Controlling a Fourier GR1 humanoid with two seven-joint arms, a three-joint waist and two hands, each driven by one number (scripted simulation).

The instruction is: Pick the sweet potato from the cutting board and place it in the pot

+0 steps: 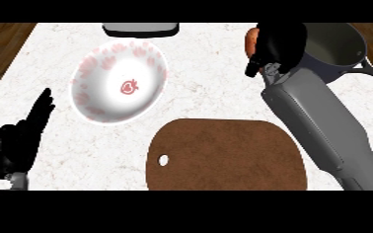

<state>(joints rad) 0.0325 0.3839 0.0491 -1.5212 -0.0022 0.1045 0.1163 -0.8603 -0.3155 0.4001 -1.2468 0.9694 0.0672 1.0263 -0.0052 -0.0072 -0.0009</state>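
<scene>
My right hand (280, 44) is at the upper right, curled round the orange sweet potato (251, 40), of which only a sliver shows at the hand's left edge. The hand is held up beside the left rim of the dark grey pot (336, 54) at the far right. The brown wooden cutting board (226, 155) lies at the lower middle with nothing on it. My left hand (25, 135) rests open at the lower left edge, fingers pointing up.
A white bowl with a pink pattern (120, 81) sits left of centre on the marble counter (207, 74). A grey and black object (140, 29) lies at the top edge. Wooden surface shows at the top left corner.
</scene>
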